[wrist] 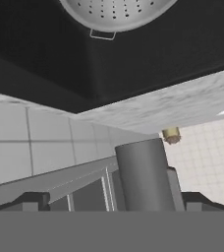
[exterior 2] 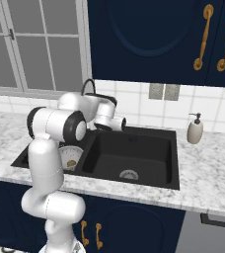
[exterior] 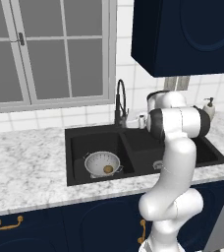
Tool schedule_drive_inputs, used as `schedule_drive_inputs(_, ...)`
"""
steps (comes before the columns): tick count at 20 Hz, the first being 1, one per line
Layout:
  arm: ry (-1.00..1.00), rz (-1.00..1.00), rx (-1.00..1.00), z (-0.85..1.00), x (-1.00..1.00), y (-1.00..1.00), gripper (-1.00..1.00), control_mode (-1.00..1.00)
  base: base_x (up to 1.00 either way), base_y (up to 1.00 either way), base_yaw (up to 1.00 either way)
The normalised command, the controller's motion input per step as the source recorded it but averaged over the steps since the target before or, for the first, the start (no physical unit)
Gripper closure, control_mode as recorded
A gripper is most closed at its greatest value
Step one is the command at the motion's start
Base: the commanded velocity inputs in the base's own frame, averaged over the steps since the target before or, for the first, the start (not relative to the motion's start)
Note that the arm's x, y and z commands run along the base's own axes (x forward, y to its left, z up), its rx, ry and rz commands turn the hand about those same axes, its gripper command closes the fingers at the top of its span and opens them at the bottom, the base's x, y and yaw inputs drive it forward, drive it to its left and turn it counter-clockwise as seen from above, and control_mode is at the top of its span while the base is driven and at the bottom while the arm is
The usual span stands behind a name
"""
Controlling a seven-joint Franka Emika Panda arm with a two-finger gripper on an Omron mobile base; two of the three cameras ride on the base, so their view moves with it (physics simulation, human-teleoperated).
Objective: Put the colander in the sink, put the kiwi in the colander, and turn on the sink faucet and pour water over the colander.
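Left base view: colander (exterior: 102, 164) sits in the sink's (exterior: 77, 140) left basin with the kiwi (exterior: 107, 169) inside; faucet (exterior: 120, 102) rises behind the divider. Hand view: my pincer (wrist: 111, 203) is open, a dark cylinder, probably the faucet, just ahead.

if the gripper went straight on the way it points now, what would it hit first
Probably the dark grey cylindrical faucet base right ahead of the open gripper; the depth is unclear.

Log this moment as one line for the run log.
colander: in left basin of sink | kiwi: in colander | sink faucet: no water visible | gripper: open, empty, near faucet
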Motion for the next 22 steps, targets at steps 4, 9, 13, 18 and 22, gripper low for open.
schedule_drive_inputs(4,0.00,-0.06,0.00,0.00,0.03,0.62,-1.00,-1.00,0.00,0.00,0.00)
schedule_drive_inputs(9,0.00,-0.12,0.00,0.00,0.03,0.66,-1.00,-1.00,0.00,0.00,0.00)
schedule_drive_inputs(13,0.00,-0.16,0.00,0.00,0.01,0.53,-1.00,-1.00,0.00,0.00,0.00)
schedule_drive_inputs(18,0.00,-0.17,0.00,0.00,0.02,0.38,-1.00,-1.00,0.00,0.00,0.00)
schedule_drive_inputs(22,0.00,-0.17,0.00,0.00,0.00,0.28,-1.00,-1.00,0.00,0.00,0.00)
